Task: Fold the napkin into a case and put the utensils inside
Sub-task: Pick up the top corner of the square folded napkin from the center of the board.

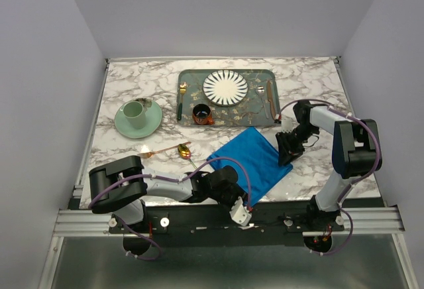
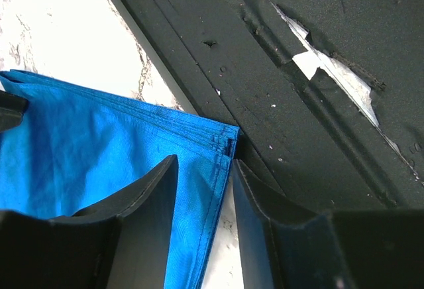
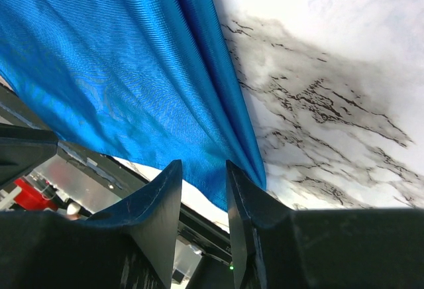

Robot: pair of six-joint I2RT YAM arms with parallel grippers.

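Observation:
The bright blue napkin (image 1: 252, 160) lies flat near the table's front edge, with no narrow case formed. My left gripper (image 1: 242, 201) is open at its near corner. In the left wrist view the left gripper (image 2: 203, 163) straddles the napkin's (image 2: 99, 143) stitched hem, with bare table showing in the gap. My right gripper (image 1: 286, 151) is open at the napkin's right corner. In the right wrist view the rumpled cloth reaches into the right gripper's gap. The copper-pink fork (image 1: 156, 151) and the gold-bowled spoon (image 1: 185, 151) lie left of the napkin.
A grey-green tray (image 1: 252, 113) at the back holds a striped white plate (image 1: 225, 87), a small brown cup (image 1: 202, 113), a green-handled gold fork (image 1: 181, 98) and brown-handled cutlery (image 1: 268, 101). A green cup on its saucer (image 1: 138, 116) stands back left. The black front rail (image 2: 318, 123) borders the napkin's near corner.

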